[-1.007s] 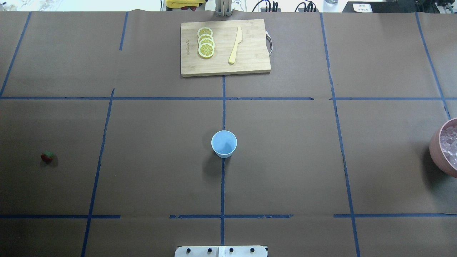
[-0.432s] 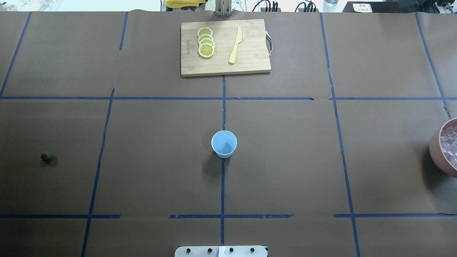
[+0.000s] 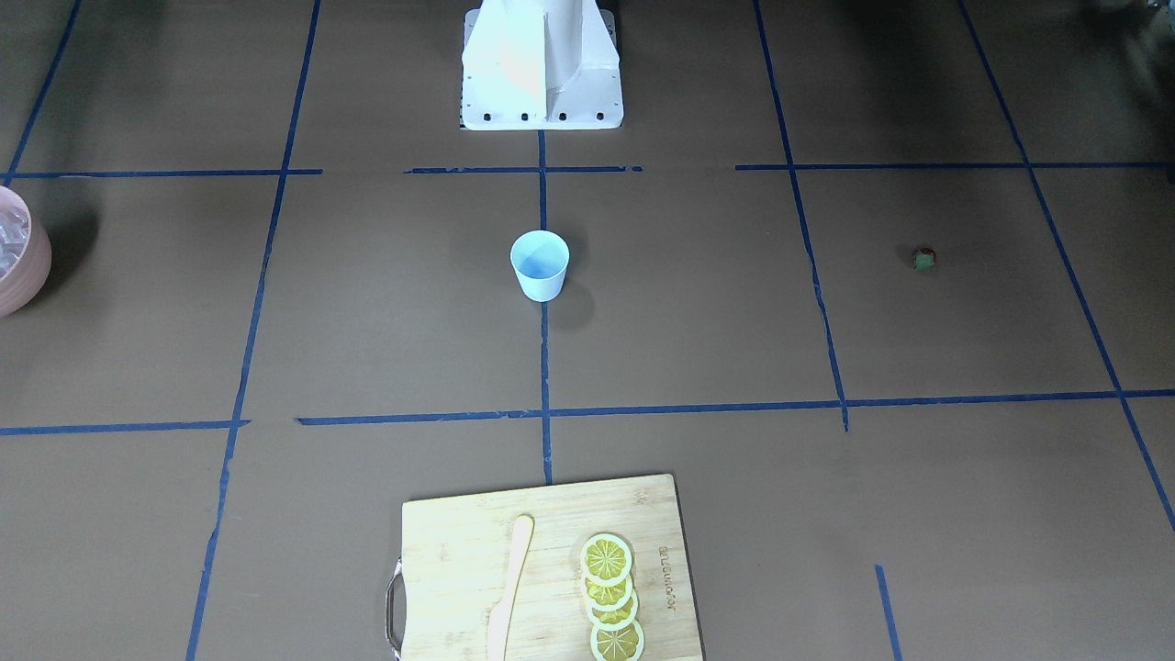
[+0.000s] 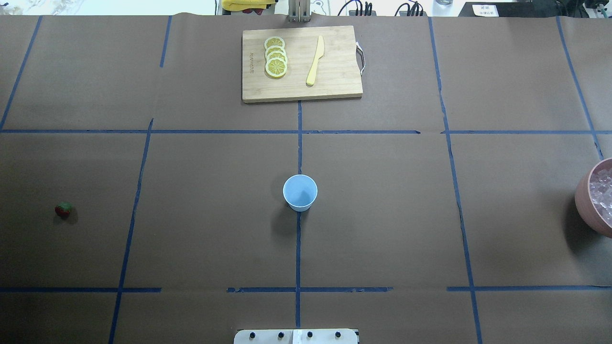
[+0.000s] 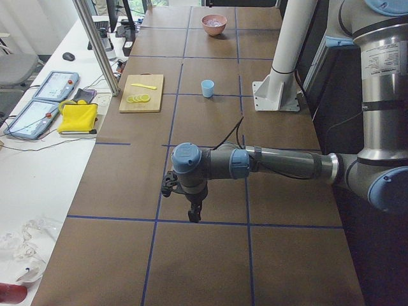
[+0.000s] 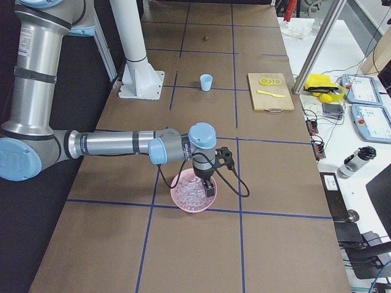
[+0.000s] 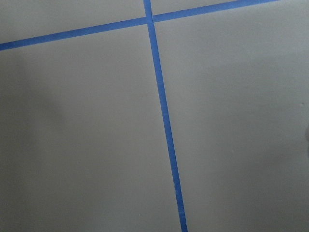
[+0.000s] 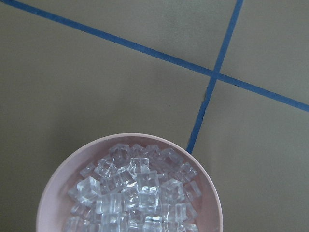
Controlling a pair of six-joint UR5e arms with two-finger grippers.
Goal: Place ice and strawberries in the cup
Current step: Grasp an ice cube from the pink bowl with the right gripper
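With the right gripper (image 6: 209,187) over the round pink bowl (image 8: 63,164) of clear ice cubes (image 8: 137,193) (its finger spacing cannot be told, as with the left gripper (image 5: 192,217)), descend squarely onto one top cube, then carry it to the pale-blue tapered cup (image 4: 300,192) at table centre.

Before the left pincer (image 5: 193,215) lay flat brown table (image 7: 82,145) marked with blue tape (image 7: 166,125). One long strip ran through the pincer's whole field of sight, top to bottom, slightly slanted. A second strip (image 7: 72,35) crossed it near the top edge, rising to the right. A faint shadow dulled the left side. A dark smudge (image 7: 307,133) sat at the right edge; I couldn't tell what it was.
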